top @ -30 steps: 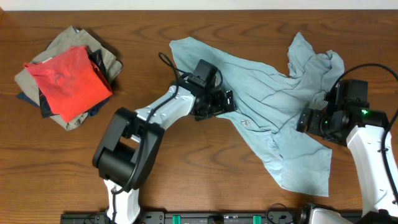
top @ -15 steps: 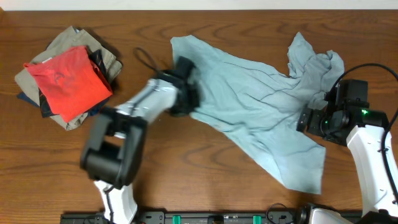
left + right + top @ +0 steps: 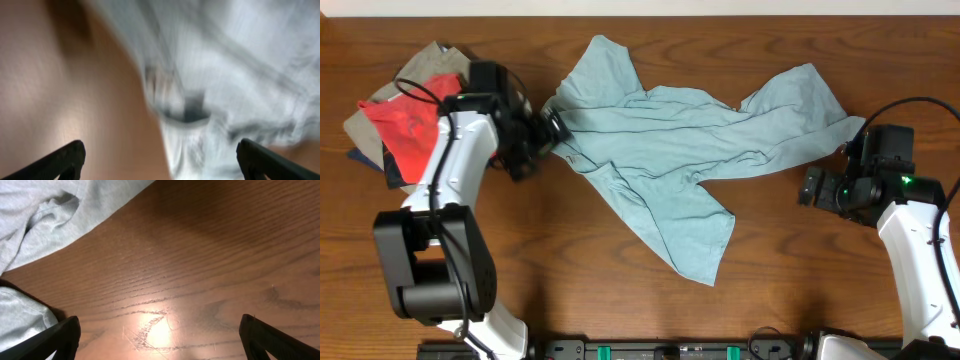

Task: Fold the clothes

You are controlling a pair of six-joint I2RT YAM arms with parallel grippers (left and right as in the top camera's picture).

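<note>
One crumpled pale blue cloth shirt (image 3: 670, 150) lies between the left pincer (image 3: 552, 127) and right pincer (image 3: 807, 188), both spread apart. One multicoloured pile of folded clothes (image 3: 405, 120) sits behind the left pincer.

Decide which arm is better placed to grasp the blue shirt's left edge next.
Left. The left gripper hangs open right at the blue shirt's left edge, with cloth and bare table sharing its wrist view. The right gripper is open over bare table beyond the opposite sleeve.

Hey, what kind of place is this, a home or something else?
Likely a robotics lab bench, not a home: a left arm and right arm stand at a wooden table, with a blue shirt and clothes pile to fold.
</note>
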